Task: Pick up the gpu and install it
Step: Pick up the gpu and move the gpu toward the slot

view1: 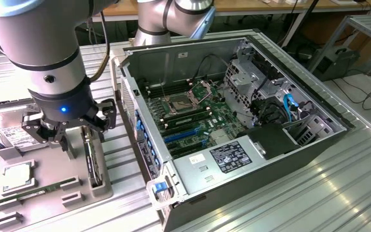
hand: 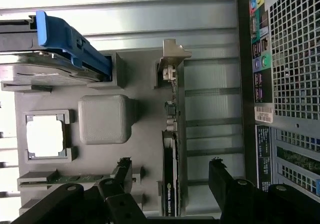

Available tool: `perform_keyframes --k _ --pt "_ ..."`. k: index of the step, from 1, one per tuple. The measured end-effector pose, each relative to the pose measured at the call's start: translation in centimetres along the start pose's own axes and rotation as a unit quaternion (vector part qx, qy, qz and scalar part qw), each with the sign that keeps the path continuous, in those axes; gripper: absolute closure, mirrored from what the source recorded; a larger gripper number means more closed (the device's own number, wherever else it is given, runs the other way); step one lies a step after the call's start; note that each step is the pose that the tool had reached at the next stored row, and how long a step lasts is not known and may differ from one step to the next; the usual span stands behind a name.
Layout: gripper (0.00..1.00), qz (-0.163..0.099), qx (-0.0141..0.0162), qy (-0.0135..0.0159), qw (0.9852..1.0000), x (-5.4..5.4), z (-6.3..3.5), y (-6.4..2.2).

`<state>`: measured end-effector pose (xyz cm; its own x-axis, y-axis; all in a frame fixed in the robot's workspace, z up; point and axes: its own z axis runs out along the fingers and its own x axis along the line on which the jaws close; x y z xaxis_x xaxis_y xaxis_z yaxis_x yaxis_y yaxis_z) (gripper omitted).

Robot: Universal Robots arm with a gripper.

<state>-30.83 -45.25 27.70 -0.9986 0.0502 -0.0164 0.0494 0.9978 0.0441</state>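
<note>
Claw: your gripper (view1: 76, 133) is wide open and holds nothing, above the tray (view1: 44, 166) at its edge nearest the case (view1: 237, 193).
Gpu (hand: 169, 194): stands on edge in the slot along that tray edge, one finger (hand: 122, 176) on each side, neither touching.
Also in tray: drive (view1: 11, 133), RAM (view1: 37, 191).

Exterior cam is sitting high off the bench (view1: 340, 193), looking down obliquely, far enough back that it's framing the open PC case (view1: 160, 60) and the grey parts tray (view1: 50, 164) by the bench edge on the exterior view's left. Wrist cam is riding just behind the tool (hand: 170, 164), facing straight down at the tray, close in. Both are covering the tray, the gpu (hand: 169, 194) standing on edge in it, the hard drive (hand: 45, 64) and the case's rear panel (hand: 290, 59).
</note>
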Motion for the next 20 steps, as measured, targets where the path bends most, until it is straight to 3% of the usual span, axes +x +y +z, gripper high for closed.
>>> perform_keyframes --k 20 --pt "0.27 -0.005 -0.0001 0.0006 1.0 0.1 3.79 -0.39"
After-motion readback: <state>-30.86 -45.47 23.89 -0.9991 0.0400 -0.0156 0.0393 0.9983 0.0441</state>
